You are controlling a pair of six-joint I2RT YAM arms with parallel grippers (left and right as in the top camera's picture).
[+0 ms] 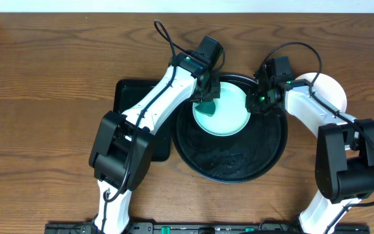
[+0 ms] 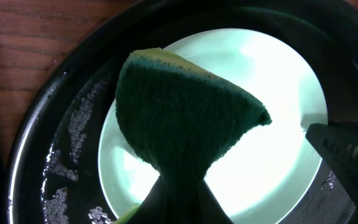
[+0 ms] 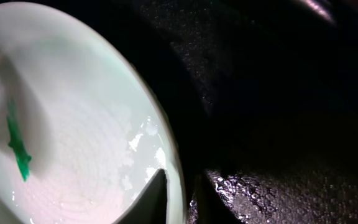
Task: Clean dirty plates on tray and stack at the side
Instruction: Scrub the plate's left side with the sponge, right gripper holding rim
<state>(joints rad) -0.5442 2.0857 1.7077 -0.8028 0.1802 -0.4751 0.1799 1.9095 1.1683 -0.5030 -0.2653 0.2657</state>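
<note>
Overhead: left arm (image 1: pixel 154 104) covers much of rectangular tray (image 1: pixel 125 91). Left gripper (image 1: pixel 206 96) fingertips too small to make out. Right arm (image 1: pixel 310 107) hides part of side plate (image 1: pixel 330 88); one or several stacked, cannot tell.

Left wrist: sponge (image 2: pixel 185 118) blocks middle of plate (image 2: pixel 278 74). Fingers buried under sponge's pinched neck, cut by bottom edge.

Right wrist: plate runs off left and top edges. Right gripper (image 3: pixel 182 186) fingertips dark, clipped at bottom, straddling rim; clamped or loose, cannot tell. Round tray (image 3: pixel 278 124) mostly black, detail lost.

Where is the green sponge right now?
The sponge is pinched by the left gripper, held over the pale plate that sits in the far half of the round black tray, near the overhead view's centre.
</note>
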